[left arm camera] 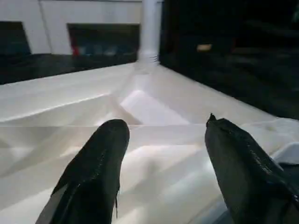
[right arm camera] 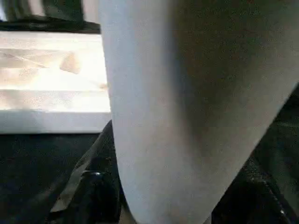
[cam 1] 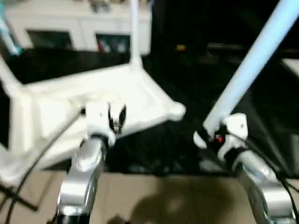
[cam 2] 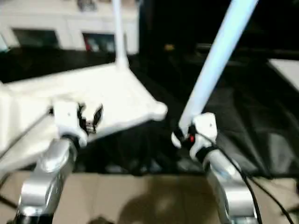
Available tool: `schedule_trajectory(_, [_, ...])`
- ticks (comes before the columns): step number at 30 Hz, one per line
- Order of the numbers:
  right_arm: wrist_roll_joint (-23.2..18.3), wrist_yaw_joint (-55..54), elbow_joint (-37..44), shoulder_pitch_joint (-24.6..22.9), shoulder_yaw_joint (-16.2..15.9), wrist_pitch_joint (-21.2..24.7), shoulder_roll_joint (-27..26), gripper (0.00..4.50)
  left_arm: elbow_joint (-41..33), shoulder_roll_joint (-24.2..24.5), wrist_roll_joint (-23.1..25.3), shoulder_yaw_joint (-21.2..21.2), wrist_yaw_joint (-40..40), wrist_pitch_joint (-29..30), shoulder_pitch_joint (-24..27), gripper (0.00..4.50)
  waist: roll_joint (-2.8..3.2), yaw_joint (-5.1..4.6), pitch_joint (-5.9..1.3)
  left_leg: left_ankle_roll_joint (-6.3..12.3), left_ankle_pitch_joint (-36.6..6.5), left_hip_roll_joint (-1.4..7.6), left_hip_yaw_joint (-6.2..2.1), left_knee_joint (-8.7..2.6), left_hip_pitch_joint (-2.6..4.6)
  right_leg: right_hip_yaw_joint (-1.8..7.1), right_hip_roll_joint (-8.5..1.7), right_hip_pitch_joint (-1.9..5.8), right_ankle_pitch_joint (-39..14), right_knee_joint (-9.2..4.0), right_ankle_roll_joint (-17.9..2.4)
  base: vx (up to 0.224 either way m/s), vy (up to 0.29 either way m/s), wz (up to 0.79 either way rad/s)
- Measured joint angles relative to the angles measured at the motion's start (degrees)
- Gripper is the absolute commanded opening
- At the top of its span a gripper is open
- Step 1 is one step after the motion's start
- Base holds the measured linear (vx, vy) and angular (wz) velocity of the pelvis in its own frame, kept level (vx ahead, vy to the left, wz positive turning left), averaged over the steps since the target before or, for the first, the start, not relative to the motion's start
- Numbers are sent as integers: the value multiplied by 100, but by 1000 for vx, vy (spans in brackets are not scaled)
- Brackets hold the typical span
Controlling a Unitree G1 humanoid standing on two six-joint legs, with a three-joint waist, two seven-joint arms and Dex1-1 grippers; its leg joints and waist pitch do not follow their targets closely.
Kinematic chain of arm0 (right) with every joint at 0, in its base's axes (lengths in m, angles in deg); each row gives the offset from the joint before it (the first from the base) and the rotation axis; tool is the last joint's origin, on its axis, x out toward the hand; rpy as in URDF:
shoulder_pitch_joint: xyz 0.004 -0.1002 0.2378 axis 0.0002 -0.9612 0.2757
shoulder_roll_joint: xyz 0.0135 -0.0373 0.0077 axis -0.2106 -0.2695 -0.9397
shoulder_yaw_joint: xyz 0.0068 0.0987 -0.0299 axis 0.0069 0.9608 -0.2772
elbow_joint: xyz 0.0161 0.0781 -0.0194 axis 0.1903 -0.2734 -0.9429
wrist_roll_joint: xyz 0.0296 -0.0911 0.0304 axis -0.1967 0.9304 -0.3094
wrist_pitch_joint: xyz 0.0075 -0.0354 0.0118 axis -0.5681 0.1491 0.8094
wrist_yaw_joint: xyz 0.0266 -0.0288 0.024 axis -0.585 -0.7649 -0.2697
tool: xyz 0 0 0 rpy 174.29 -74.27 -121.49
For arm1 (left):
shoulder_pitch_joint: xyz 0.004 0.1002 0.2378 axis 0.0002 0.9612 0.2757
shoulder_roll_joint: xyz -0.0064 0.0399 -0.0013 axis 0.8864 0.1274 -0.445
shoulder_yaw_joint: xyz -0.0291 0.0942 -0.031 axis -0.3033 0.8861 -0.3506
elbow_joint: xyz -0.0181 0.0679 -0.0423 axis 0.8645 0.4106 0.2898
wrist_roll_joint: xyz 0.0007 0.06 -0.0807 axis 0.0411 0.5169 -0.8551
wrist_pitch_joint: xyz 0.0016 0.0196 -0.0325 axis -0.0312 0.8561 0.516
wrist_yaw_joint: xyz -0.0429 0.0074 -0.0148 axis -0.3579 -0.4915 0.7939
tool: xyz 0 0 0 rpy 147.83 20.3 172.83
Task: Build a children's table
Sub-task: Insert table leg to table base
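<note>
The children's table top (cam 1: 60, 100) lies upside down on a black mat, white, with its ribbed underside up. One white leg (cam 1: 134, 32) stands upright in the far corner socket, and another leg (cam 1: 8, 77) rises at the left corner. The near right corner socket (cam 1: 176, 111) has nothing in it. My left gripper (cam 1: 117, 116) hovers open just above the top's near edge, its black fingers (left arm camera: 100, 158) apart with nothing between them. My right gripper (cam 1: 212, 136) is shut on the thick end of a loose white leg (cam 1: 254, 58), which slants up and to the right, right of the table top.
A white cabinet with glass doors (cam 1: 79, 28) stands behind the table top. The black mat (cam 1: 196, 84) spreads to the right and back. A tan strip of floor (cam 1: 163, 196) runs along the front. A black cable (cam 1: 42, 154) trails from my left wrist.
</note>
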Motion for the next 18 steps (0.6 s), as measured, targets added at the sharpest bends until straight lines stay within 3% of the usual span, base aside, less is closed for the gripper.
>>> schedule_trajectory(1, [-20,7,-3,4,-6,-2,-63,191,-21,47,0,-18,0,-2,-54,304,36,-40,-7,-95,-92,38,30,-126,99,55,70,27,8,-43,8,97,94,35])
schedule_trajectory(2, [-35,26,-9,4,-98,6,-105,191,-32,86,2,-45,-1,-2,-67,304,-73,-116,-15,-74,-88,-40,46,-253,162,356,199,-33,-44,-54,-118,99,51,26])
schedule_trajectory(3, [-40,37,-7,12,-160,5,-106,191,-20,137,5,-111,-5,0,-56,304,-130,-158,-28,-42,-76,-126,24,-347,223,613,304,-126,-111,53,-260,99,51,26])
schedule_trajectory(4, [-41,37,-7,31,-169,5,-103,191,-12,156,8,-171,-8,1,-49,304,-185,-196,-59,17,-73,-193,-6,-409,292,771,370,-289,-113,259,-259,147,13,-1])
schedule_trajectory(5, [-42,36,11,46,-161,-3,-83,191,-14,162,14,-183,-11,5,-53,304,-229,-298,-96,42,-110,-245,-49,-446,353,873,417,-514,-88,480,-194,176,-27,-15])
schedule_trajectory(6, [-47,37,25,45,-143,-10,-66,191,-21,152,25,-162,-12,9,-68,304,-294,-345,-132,54,-131,-303,-43,-478,396,1002,421,-739,-16,563,-82,176,-27,-15])
schedule_trajectory(7, [-52,36,26,44,-133,-11,-51,191,-28,138,45,-144,-12,12,-80,304,-387,-399,-170,59,-159,-385,-27,-495,422,1117,378,-930,78,459,-38,152,-62,-14])
schedule_trajectory(8, [-60,33,34,29,-112,-20,-10,191,-30,108,57,-121,-12,21,-117,304,-568,-453,-206,70,-222,-538,27,-484,465,1307,258,-989,575,199,-52,120,-89,-2])
schedule_trajectory(9, [-58,32,1,-33,-52,-25,70,191,2,15,65,-67,-14,41,-118,304,-572,-428,-188,255,-312,-559,39,-383,446,1373,289,-940,467,229,-82,120,-89,-2])
schedule_trajectory(10, [-52,32,-73,-51,-3,-17,107,191,-1,-55,60,71,-6,50,-111,304,-522,-361,-184,487,-344,-562,-17,-187,384,1384,312,-868,452,168,-108,143,-61,3])
schedule_trajectory(11, [-41,31,-109,-50,44,-12,113,191,-10,-66,62,149,-6,51,-115,304,-523,-291,-184,463,-331,-584,-24,39,256,1397,325,-767,433,97,-124,169,-34,-9])
schedule_trajectory(12, [-42,33,-99,-39,51,-13,105,191,-18,-51,64,135,-12,51,-121,304,-505,-236,-187,367,-274,-574,-34,31,171,1389,353,-663,424,26,-136,169,-34,-9])
schedule_trajectory(13, [-42,42,-86,-30,47,-21,113,191,-34,-33,64,112,-17,50,-126,304,-477,-164,-184,261,-209,-544,-31,-58,86,1352,382,-573,407,-31,-153,149,-31,-11])
schedule_trajectory(14, [-36,83,-63,-21,21,-65,138,191,-59,-23,66,84,-21,48,-134,304,-370,-102,-180,171,-56,-406,-24,-316,-24,1239,485,-437,390,-121,-162,142,10,0])
schedule_trajectory(15, [-26,113,-40,-6,-14,-97,160,191,-69,-12,68,68,-22,44,-148,304,-198,-54,-172,116,207,-279,-20,-557,-37,1128,581,-353,353,-149,-160,142,10,0])
schedule_trajectory(16, [-9,156,-36,-11,-78,-99,171,191,-69,12,76,51,-28,46,-122,304,-136,-8,-156,112,383,-205,-55,-504,-107,957,567,-248,322,-179,-122,160,85,6])
schedule_trajectory(17, [-11,222,-30,-15,-173,-99,164,191,-57,39,95,7,-34,53,-117,304,-115,-34,-179,142,376,-219,-174,-497,-140,728,498,-164,316,-300,-110,197,118,36])
schedule_trajectory(18, [-22,243,-26,22,-203,-98,131,191,-63,21,69,-49,-30,31,-109,304,-154,-89,-159,176,371,-311,-255,-520,-160,724,492,-211,266,-235,-220,197,118,36])
